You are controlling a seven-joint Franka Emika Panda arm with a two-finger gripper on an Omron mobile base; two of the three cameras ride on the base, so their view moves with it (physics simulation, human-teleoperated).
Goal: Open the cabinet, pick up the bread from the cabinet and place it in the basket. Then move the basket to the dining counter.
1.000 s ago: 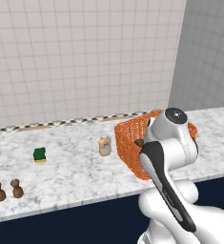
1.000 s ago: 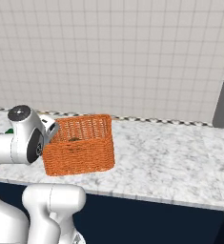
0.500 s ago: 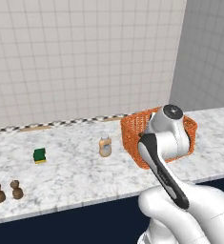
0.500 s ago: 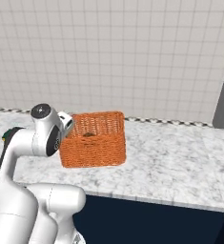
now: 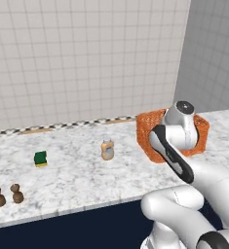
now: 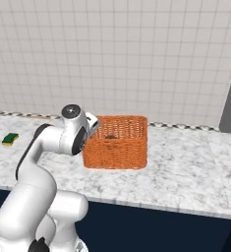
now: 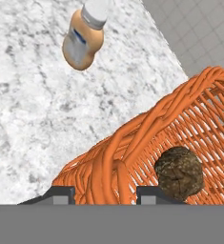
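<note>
Now your basket (image 6: 118, 141) is swinging rightward along the dining counter (image 6: 186, 167), and in the last half second it goes from riding a touch high and tilted to sitting level, its base down on or just over the marble; you can't quite tell which from the right base view. The arm rolls with it, elbow coming forward, wrist tucking in behind the near rim. That reads to me as the carry winding down: the bread (image 7: 178, 172) is already inside, so what's left is settling the load and letting go. Look at your hand view: the gripper (image 7: 103, 194) is clamped across the basket's woven rim, one fingertip (image 7: 61, 193) outside the wall and the other inside, orange weave filling the gap between them. You get that grip nowhere else, since the wrist hides the fingers in both base views. The left base view gives you the neighbours instead: a small bottle (image 5: 107, 149) standing well clear of the basket, a green sponge (image 5: 40, 158) farther left, and two little brown shakers (image 5: 7, 194) near the front edge. The right base view shows open marble beyond the basket.
</note>
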